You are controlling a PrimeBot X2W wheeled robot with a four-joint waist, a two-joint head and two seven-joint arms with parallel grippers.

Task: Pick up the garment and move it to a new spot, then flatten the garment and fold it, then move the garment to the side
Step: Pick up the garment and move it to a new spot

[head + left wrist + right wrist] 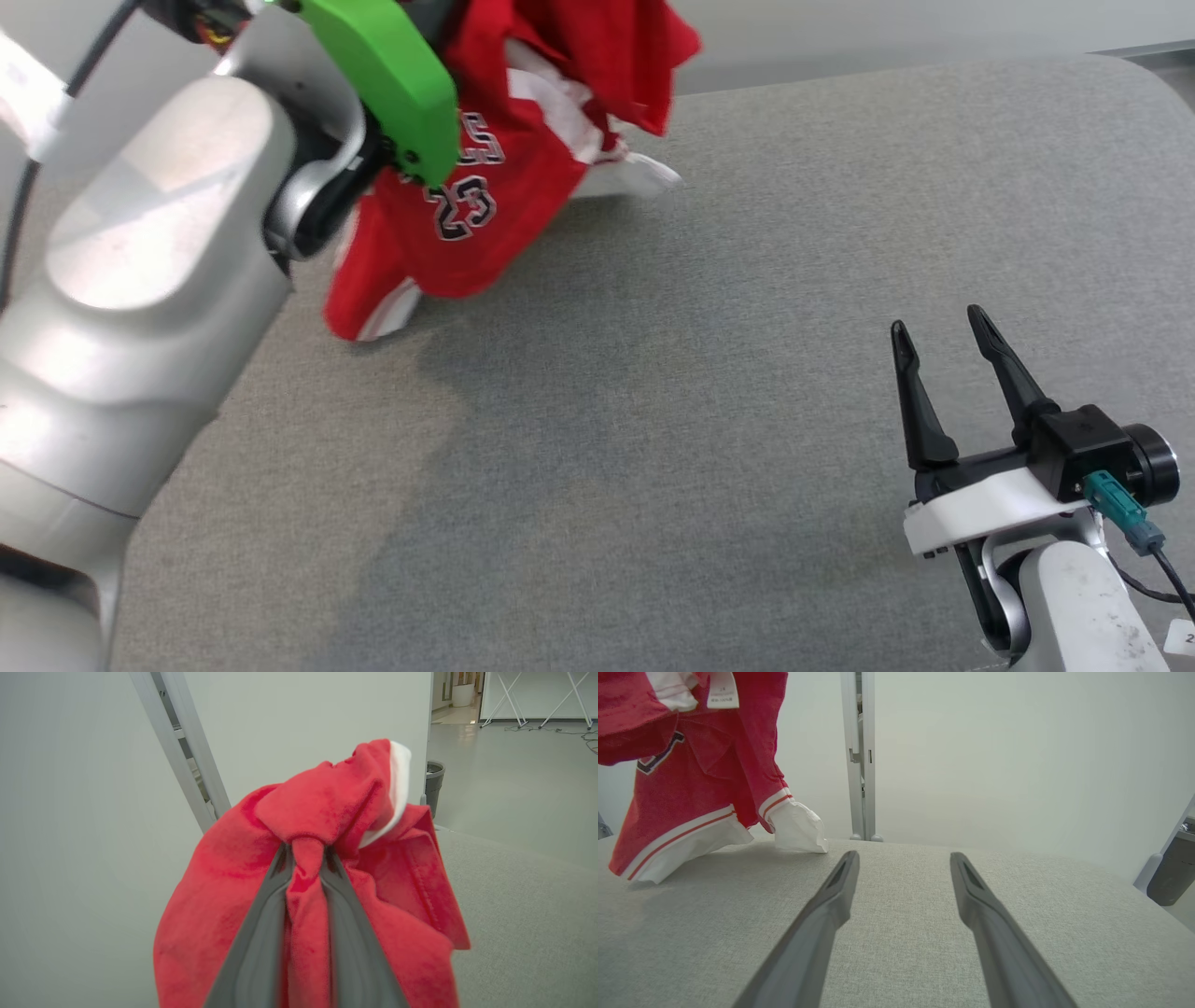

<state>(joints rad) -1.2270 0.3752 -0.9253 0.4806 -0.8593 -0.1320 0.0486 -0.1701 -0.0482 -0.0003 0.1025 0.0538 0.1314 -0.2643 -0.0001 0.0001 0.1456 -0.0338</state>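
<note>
Broadly, grey padded table (747, 420) spans the frame; red garment (485, 215) hangs upper left w/ white hems touching the table; left gripper (306, 847) pinches a bunch of it; right gripper (936, 319) lower right, spread wide, empty; best to lift hems clear before shifting, no dragging; garment's top cut off, shape unclear.

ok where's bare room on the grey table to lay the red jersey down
Bare: the middle of the grey fabric-covered table, between the hanging red and white jersey and the open right gripper; also the far right corner beyond that gripper. Crowded: far left, where the jersey's hems rest on the table under the left gripper clamping it.
</note>
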